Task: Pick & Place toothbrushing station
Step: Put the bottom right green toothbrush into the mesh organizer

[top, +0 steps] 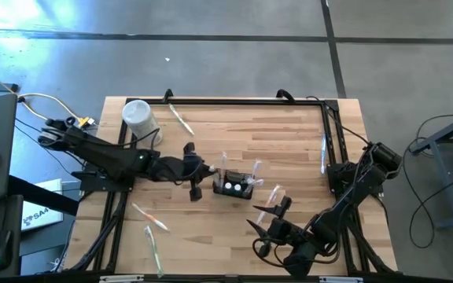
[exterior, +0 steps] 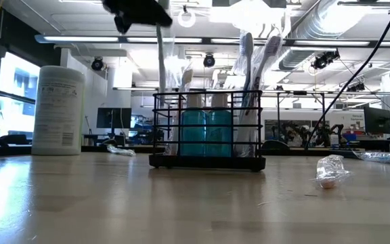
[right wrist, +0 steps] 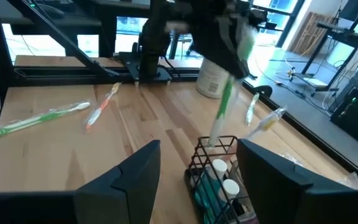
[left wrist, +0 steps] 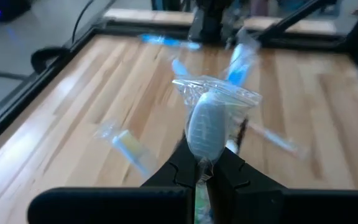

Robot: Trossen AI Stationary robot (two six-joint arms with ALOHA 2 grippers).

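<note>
Wrapped toothbrush (left wrist: 209, 127) sits clenched in the left gripper (left wrist: 205, 171) fingers, hovering just above the toothbrushing station (top: 235, 185) mid-counter (top: 289, 141) — so prob halfway, a few brushes already stand in it. Right gripper (right wrist: 197, 165) waits near it w/ fingers released, holding nothing. Loose brushes (top: 149, 218) are left to grab; white container (top: 139, 116) sits well apart, not blocking.

We look straight down on the whole counter (top: 289, 149) from above. Down at counter height, we face level across to the station (exterior: 207, 129), close by, room behind. The left wrist camera peers past its hand (left wrist: 205, 174); the right wrist camera faces the station (right wrist: 219, 177) too, shared with both.
</note>
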